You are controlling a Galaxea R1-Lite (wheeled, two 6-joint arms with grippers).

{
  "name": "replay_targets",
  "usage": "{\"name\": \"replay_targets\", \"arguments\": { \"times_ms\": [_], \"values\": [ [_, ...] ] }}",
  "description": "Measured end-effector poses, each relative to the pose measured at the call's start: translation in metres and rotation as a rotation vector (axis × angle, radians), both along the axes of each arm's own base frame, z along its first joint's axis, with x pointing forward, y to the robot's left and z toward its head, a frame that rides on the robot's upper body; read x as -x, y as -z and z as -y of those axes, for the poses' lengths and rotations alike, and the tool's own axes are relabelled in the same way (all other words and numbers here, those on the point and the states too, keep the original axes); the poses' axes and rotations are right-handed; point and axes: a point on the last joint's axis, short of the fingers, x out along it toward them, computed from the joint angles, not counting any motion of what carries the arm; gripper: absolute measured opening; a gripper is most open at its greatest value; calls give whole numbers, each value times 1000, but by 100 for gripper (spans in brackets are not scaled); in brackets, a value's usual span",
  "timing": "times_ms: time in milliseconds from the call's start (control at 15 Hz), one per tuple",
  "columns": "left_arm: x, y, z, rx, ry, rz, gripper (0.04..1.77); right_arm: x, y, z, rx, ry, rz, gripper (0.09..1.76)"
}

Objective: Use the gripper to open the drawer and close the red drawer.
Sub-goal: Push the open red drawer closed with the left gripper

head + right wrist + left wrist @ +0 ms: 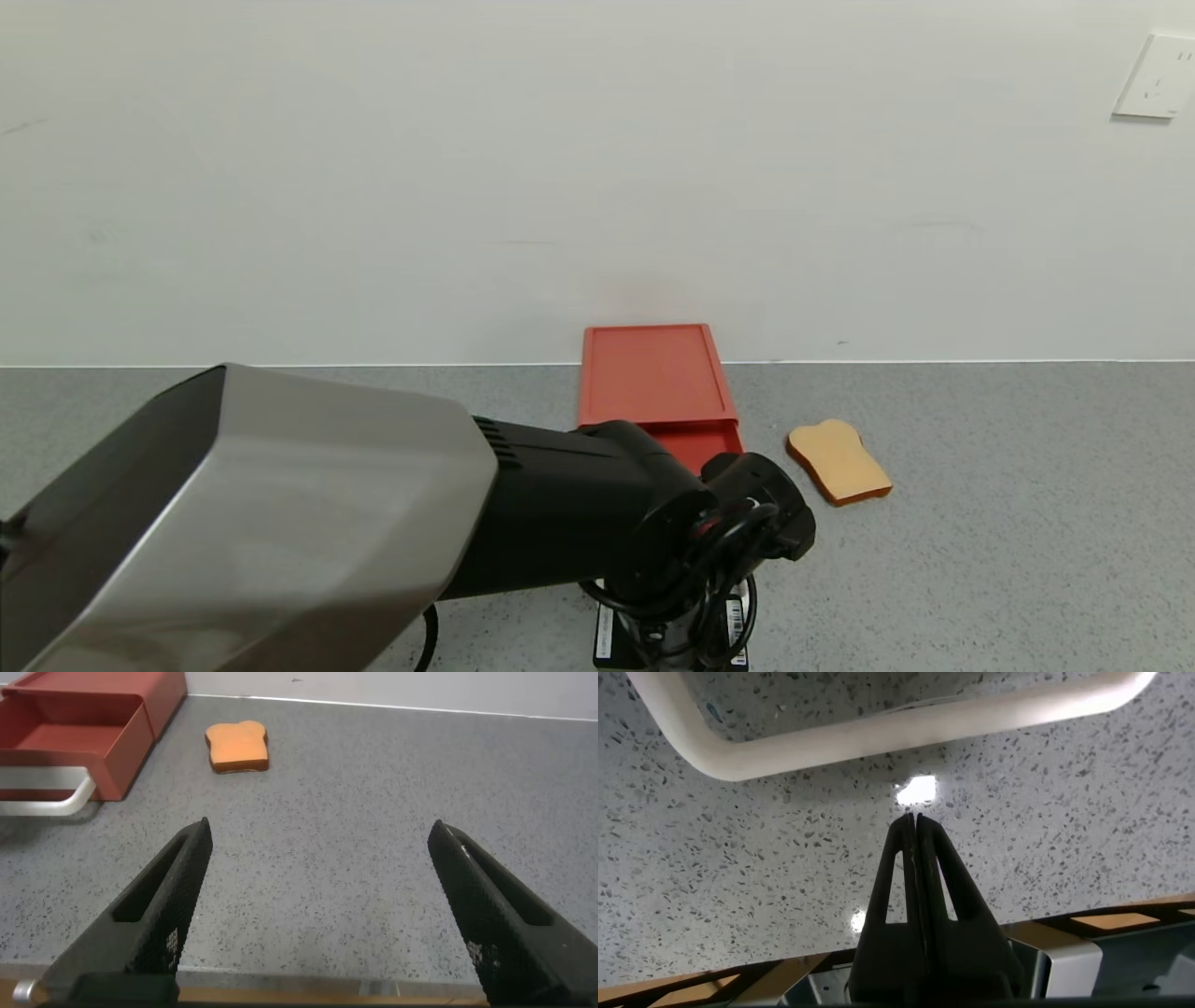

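The coral-red drawer [653, 373] stands against the back wall with its tray [695, 446] pulled partly out. My left arm reaches across in front of it, and its wrist [747, 523] hides the tray's front. In the left wrist view my left gripper [915, 814] is shut and empty, tips pointing down at the counter just outside the white loop handle [878, 737], apart from it. My right gripper [320, 831] is open and empty, well above the counter, well to the side of the drawer [84, 737] and its handle [47, 803].
A tan toast slice [838, 462] lies on the grey speckled counter to the right of the drawer; it also shows in the right wrist view [237, 747]. The white wall runs close behind the drawer. A wall socket [1158, 77] is at the upper right.
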Motion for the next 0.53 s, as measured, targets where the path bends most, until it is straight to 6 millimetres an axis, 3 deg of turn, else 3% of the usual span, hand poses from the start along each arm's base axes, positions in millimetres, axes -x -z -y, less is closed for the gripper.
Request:
{"name": "replay_targets", "arguments": {
  "times_ms": [533],
  "values": [
    [-13,3,4,-31,-41,90,11,0,0,0,0,-8,0,170]
  ]
}}
